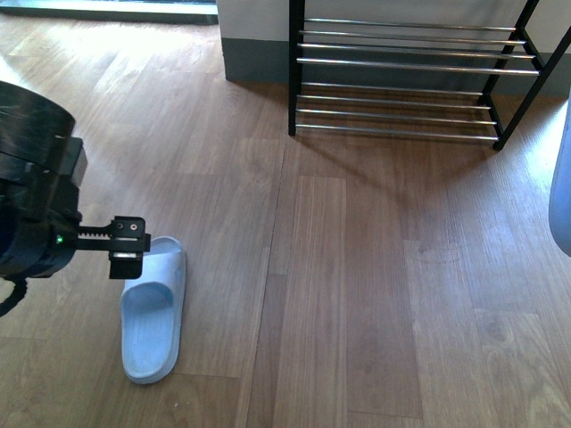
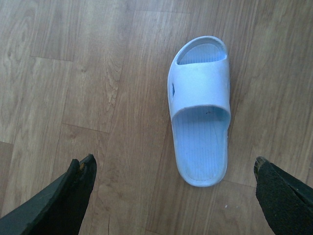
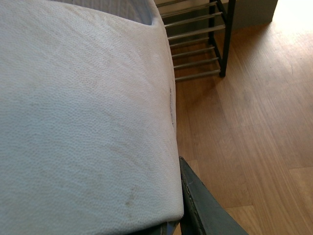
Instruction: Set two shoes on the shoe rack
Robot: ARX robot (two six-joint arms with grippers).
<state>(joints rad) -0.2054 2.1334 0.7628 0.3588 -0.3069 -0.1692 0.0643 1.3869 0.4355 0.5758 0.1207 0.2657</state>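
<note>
High above the wood floor [image 1: 357, 294] on the robot's left, the left jaws stand wide open with nothing between them, and their dark fingertips [image 2: 80, 171] are far apart in the wrist view. A pale blue slide shoe [image 1: 152, 312] lies sole-down on the floor under them, untouched, its toe pointing away from the robot. The right jaws have hold of the second slide [image 3: 83, 122]. Its pale, grained surface fills most of the right wrist view, and one dark finger [image 3: 200, 210] lies against its edge. In the front view it shows as a blue blur at the right edge, off the floor. The shoe rack [image 1: 401, 89] stands ahead by the wall, well apart from both shoes.
</note>
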